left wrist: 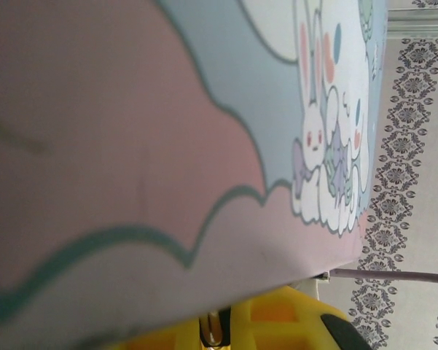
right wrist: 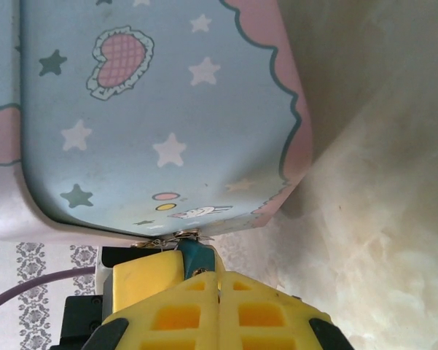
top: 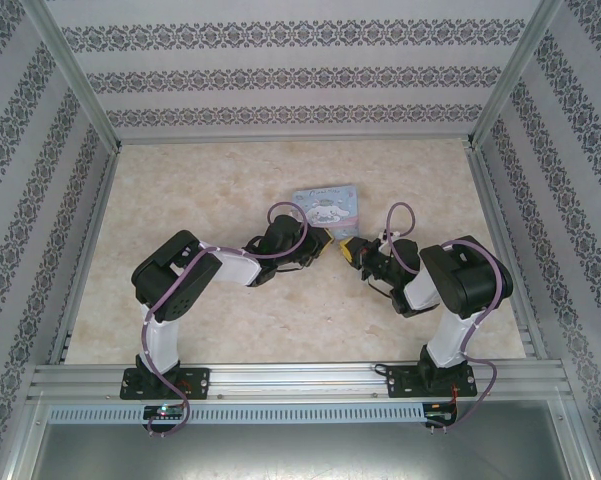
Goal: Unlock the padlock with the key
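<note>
Done so far: the tiny blue-teal padlock with a thin silvery shackle [right wrist: 194, 255] is picked up, and both claws meet at the tin's near edge.
Left to do: I can't tell if the key is in the lock yet. The turn and the shackle popping open look not yet done.
Right claw [right wrist: 217, 275]: clenched on the thin key.
Left claw [top: 322, 243]: yellow fingers pinched close on the padlock.
Padlock spot: right against the tin's edge, shackle touching it.
Tin: the light-blue and pink cartoon metal tin [top: 325, 203] lies flat on the pale marbled table [top: 210, 200].
Inside the tin: hidden.
</note>
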You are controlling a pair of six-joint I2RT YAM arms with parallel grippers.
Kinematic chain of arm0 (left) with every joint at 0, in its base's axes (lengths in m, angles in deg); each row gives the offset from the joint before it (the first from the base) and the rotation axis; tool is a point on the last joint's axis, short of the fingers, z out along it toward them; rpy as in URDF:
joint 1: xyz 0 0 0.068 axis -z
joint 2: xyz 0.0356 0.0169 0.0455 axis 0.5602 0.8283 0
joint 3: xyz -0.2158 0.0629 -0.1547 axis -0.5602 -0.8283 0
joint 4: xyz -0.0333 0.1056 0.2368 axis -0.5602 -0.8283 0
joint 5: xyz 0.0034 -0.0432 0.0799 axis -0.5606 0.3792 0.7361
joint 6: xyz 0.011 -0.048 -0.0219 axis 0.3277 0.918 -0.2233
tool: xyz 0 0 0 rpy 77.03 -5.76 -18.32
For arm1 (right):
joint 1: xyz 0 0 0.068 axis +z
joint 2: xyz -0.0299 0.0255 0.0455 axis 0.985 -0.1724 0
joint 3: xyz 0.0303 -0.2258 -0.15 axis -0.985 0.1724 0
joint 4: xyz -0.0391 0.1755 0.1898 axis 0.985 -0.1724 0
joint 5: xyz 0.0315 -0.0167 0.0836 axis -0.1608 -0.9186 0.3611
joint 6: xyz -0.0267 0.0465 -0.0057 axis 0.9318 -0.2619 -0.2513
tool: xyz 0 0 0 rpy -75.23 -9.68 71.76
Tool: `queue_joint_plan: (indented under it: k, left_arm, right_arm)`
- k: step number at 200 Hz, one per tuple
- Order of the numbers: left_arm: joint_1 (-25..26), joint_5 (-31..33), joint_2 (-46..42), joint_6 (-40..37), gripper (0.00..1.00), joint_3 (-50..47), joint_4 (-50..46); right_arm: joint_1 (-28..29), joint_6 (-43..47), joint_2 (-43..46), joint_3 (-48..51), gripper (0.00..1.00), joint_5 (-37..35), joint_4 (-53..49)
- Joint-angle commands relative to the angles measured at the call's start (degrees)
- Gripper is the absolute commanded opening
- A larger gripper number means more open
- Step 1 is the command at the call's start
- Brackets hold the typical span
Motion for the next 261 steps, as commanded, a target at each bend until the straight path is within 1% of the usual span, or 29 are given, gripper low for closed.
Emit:
queue_joint_plan:
  k: [1, 24, 89, 180, 217, 261]
  left_arm:
    - [1.7, -6.2, 0.7, 1.3, 0.0, 1.0, 6.1]
    - [1.7, -6.0, 1.0, 1.4, 0.0, 1.0, 6.5]
    - [1.9, -6.0, 0.9, 3.3, 0.0, 1.1, 9.0]
    - [1.9, -6.5, 0.1, 3.5, 0.0, -0.1, 10.5]
    - [1.9, -6.3, 0.2, 3.6, 0.0, 0.1, 10.4]
    - [2.0, -5.6, 0.5, 3.3, 0.0, 0.7, 9.6]
  right_arm:
    - [1.9, -3.0, 0.9, -2.7, 0.0, -0.2, 2.9]
    - [2.4, -4.5, 1.5, -4.8, 0.0, 0.5, 2.9]
    - [2.2, -4.0, -0.8, -4.3, 0.0, -0.4, 2.9]
    - [-2.0, -1.3, -4.0, -6.6, 0.0, 3.0, 2.9]
    - [-1.4, -1.3, -4.5, -6.9, 0.0, 3.4, 2.9]
    - [1.0, -2.2, -1.7, -5.4, 0.0, 1.9, 2.9]
